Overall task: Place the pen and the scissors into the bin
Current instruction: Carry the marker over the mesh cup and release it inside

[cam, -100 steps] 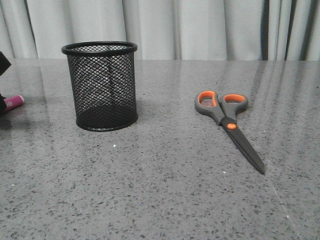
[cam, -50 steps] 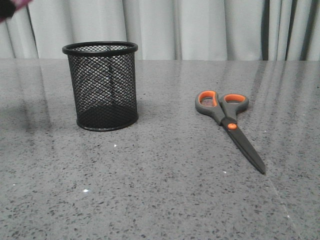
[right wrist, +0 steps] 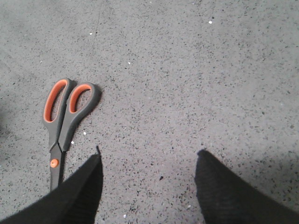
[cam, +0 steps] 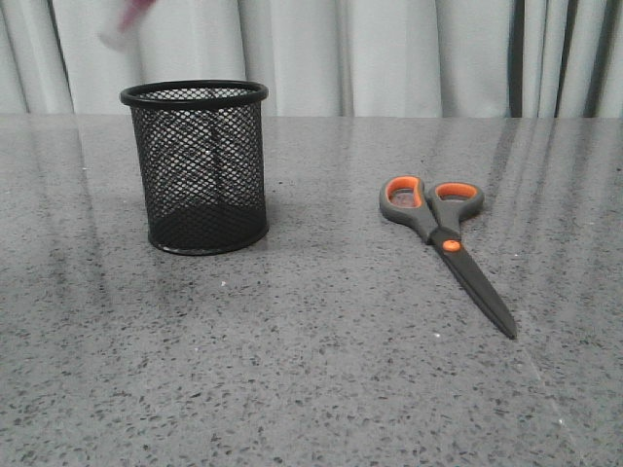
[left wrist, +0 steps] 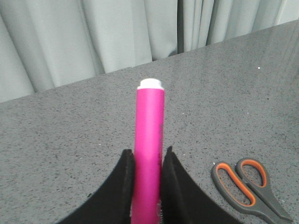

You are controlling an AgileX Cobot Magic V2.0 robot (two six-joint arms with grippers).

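The magenta pen (left wrist: 149, 140) with its white end cap stands between the black fingers of my left gripper (left wrist: 148, 156), which is shut on it. In the front view only a blurred tip of the pen (cam: 125, 24) shows, high above and left of the bin (cam: 200, 165). That bin is a black mesh cup, upright on the grey table. The scissors (cam: 443, 238) lie flat to the right of the bin, handles towards the back; they also show as scissors (right wrist: 63, 123) beside my right gripper (right wrist: 148, 156), which hangs open above bare table.
The speckled grey table (cam: 311, 370) runs back to a pale curtain (cam: 389, 49). Only the bin and the scissors rest on it in these views.
The pen has been lifted from the table at the far left, up and to the right, to above and left of the bin. Bin and scissors stayed put.
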